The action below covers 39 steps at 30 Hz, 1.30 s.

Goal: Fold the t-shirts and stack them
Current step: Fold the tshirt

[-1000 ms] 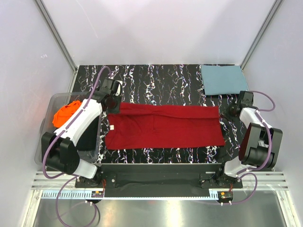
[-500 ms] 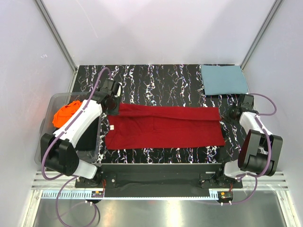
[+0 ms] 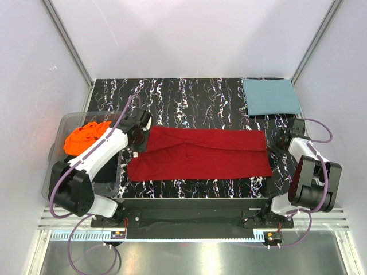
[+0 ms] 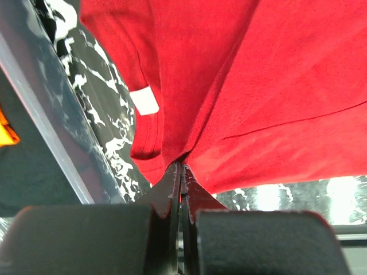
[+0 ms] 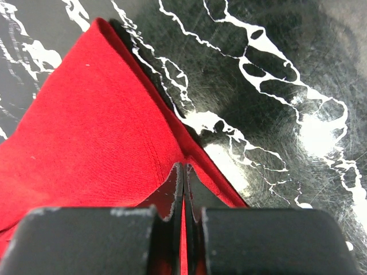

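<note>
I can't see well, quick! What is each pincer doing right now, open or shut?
Left pincer: closed, pinching the red t-shirt.
Right pincer: closed, pinching the same red t-shirt.

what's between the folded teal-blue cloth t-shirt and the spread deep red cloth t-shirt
Only a bare strip of the black, white-veined tabletop. The top external view shows the teal-blue t-shirt and the deep red t-shirt lying apart, nothing between them.

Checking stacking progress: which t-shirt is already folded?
The teal-blue t-shirt, a neat rectangle at the far right. The red t-shirt lies stretched out, and the orange t-shirt is crumpled in the clear bin.
</note>
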### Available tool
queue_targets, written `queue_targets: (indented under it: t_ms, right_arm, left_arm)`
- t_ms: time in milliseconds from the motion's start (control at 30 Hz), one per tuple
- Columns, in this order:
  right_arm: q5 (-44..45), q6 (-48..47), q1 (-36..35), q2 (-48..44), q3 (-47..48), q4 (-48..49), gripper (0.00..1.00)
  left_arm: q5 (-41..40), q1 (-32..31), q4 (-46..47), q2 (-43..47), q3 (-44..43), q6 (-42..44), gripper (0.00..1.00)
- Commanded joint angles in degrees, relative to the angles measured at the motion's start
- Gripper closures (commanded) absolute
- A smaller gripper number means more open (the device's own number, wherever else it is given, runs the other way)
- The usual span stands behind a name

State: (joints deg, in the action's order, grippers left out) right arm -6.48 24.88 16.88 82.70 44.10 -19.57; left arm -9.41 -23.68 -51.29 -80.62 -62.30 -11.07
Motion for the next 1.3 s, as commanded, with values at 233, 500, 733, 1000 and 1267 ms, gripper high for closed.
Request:
queue_targets:
  t_ms: [233, 500, 733, 1000, 1267]
  right_arm:
    - [3.05, 1.75, 0.25, 2.21, 1.25, 0.15, 1.00]
    - [3.58, 1.57, 0.25, 2.21, 1.34, -0.03, 1.00]
    - [3.58, 1.40, 0.25, 1.51, 1.26, -0.29, 1.00]
    - [4.11, 1.39, 0.25, 2.73, 1.69, -0.29, 1.00]
    - [4.81, 1.31, 0.25, 3.26, 2.22, -0.64, 1.00]
  left_arm:
    - [-5.44, -0.14, -1.71, 4.59, -2.20, -2.37, 1.00]
    - [-6.94, -0.05, -4.17, 6.44, -4.50, -2.73, 1.00]
    - [-4.13, -0.31, -4.00, 6.44, -0.89, -3.08, 1.00]
    - [-3.32, -2.68, -3.91, 4.86, 3.76, -4.05, 1.00]
    - [-5.88, -2.95, -5.40, 5.03, 2.45, -2.82, 1.00]
